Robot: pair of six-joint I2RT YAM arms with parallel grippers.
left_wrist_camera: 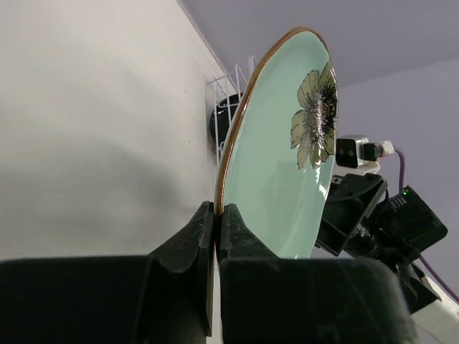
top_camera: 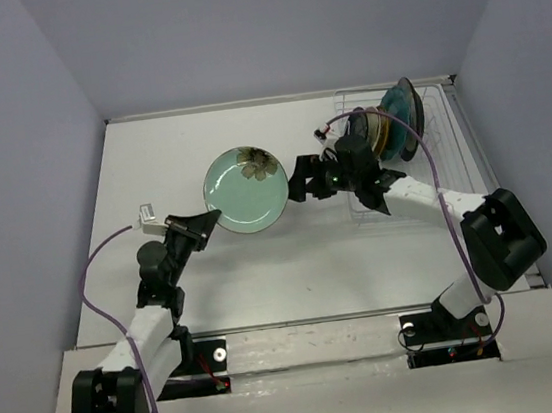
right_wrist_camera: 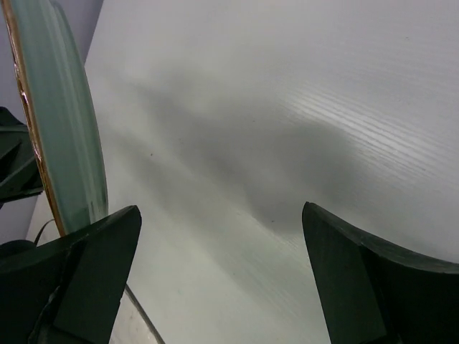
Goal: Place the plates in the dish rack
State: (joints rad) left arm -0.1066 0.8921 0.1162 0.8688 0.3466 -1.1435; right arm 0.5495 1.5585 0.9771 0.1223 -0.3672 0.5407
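My left gripper [top_camera: 207, 221] is shut on the near-left rim of the mint plate with a dark flower [top_camera: 246, 189] and holds it tilted above the table. In the left wrist view the fingers [left_wrist_camera: 215, 215] pinch the plate's [left_wrist_camera: 283, 165] brown-edged rim. My right gripper [top_camera: 300, 178] is open and empty, just right of the plate's right edge. In the right wrist view the plate [right_wrist_camera: 61, 122] stands edge-on beside the left finger [right_wrist_camera: 107, 244], outside the gap. The white dish rack [top_camera: 430, 147] at the back right holds several plates [top_camera: 397, 123] upright, a dark one outermost.
The white table [top_camera: 150, 162] is walled by grey panels on three sides. The rack lies along the right wall. The right arm [top_camera: 426, 198] stretches over the rack's near part. The arm bases [top_camera: 304, 349] sit at the near edge.
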